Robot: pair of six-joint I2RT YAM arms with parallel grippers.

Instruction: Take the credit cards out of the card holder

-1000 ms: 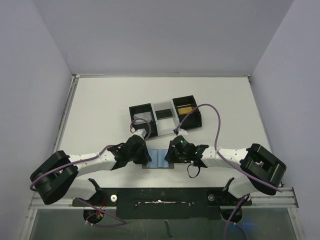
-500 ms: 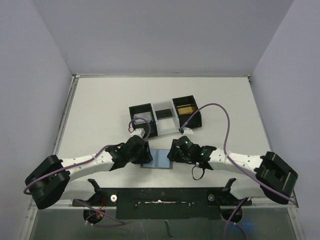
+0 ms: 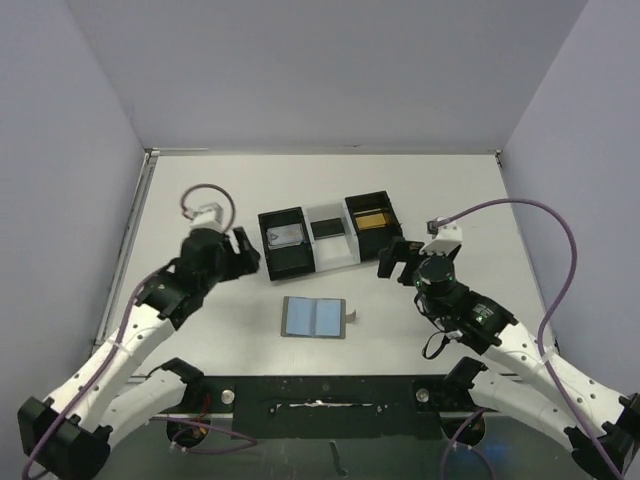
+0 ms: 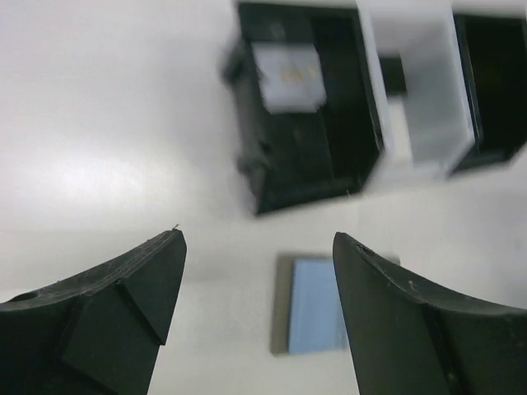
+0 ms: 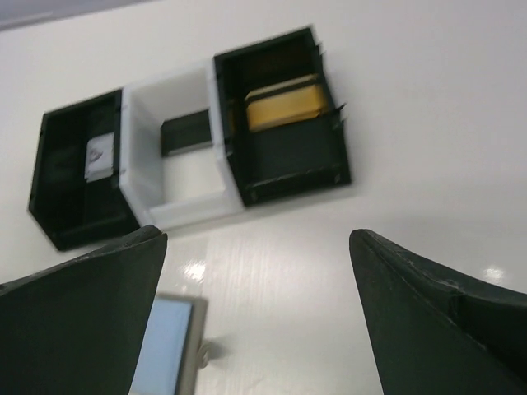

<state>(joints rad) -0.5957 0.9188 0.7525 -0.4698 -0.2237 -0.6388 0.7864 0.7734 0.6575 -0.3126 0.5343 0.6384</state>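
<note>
Both arms have pulled back from the holder (image 3: 314, 318). We see it lying open and flat at lower centre of the top view, just below the tray (image 3: 335, 253). Left gripper (image 3: 242, 249) and right gripper (image 3: 394, 258) are spread wide, both empty.

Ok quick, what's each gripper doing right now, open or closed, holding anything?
Left gripper: open, holding nothing.
Right gripper: open, holding nothing.
</note>
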